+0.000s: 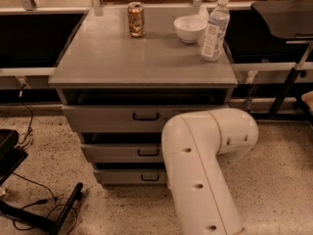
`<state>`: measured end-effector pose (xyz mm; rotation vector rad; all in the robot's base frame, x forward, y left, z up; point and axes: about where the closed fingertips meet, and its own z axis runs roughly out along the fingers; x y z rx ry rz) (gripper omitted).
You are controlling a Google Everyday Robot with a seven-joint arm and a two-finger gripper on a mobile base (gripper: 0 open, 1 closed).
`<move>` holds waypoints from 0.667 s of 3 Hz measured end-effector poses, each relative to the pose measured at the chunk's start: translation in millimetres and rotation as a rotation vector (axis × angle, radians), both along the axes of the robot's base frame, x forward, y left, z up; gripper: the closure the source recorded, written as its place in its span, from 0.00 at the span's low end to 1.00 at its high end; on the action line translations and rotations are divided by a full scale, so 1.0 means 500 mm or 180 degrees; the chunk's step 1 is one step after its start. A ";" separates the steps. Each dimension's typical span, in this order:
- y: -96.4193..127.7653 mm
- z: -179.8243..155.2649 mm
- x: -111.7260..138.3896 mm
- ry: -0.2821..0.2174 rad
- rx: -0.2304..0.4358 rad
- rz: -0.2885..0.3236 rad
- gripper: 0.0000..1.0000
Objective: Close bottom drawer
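The grey cabinet (98,67) has three drawers. The bottom drawer (122,176) is the lowest one, with a low flat grey front and a small black bar handle (149,177). A dark gap shows above its front. My white arm (200,165) reaches in from the lower right and covers the right part of the drawer fronts. My gripper does not show; it lies behind the arm or outside the view.
A can (136,19), a white bowl (190,28) and a water bottle (215,29) stand on the cabinet top. The middle drawer (122,152) and the top drawer (112,117) sit above the bottom one. A black stand with cables (44,212) lies on the floor at the left.
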<state>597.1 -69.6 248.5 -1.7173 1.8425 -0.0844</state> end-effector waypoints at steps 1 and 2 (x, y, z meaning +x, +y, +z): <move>-0.041 0.139 -0.031 -0.0125 -0.0041 -0.0102 1.00; -0.094 0.286 -0.056 -0.0407 -0.0028 -0.0392 1.00</move>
